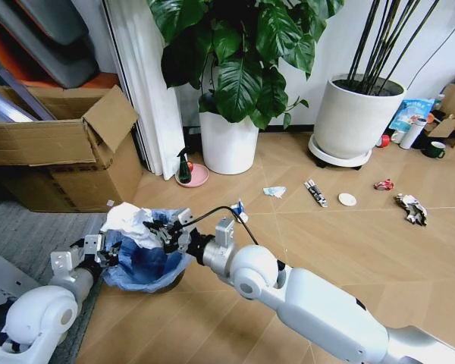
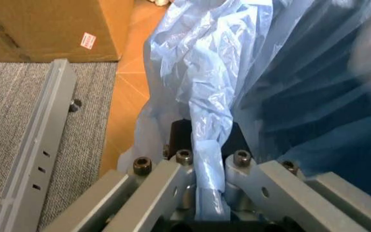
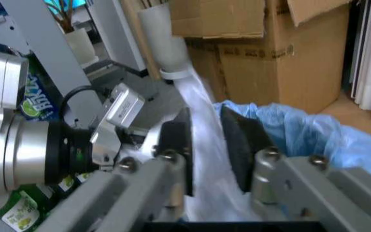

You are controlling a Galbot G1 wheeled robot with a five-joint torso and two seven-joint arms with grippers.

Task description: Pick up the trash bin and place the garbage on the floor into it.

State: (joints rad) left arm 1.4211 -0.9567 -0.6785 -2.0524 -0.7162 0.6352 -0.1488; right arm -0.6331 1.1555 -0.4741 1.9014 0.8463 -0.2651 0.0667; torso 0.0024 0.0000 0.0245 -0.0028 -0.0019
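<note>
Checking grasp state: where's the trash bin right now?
Head view, lower left: the trash bin sits on the floor beside the cardboard box, with the left gripper on its bag and the right gripper holding white crumpled trash over it.

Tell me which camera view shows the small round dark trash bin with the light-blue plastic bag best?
The head view: the small round dark trash bin with its light-blue plastic bag appears whole on the floor. The left wrist view shows only bag folds; the right wrist view shows a part of its rim.
</note>
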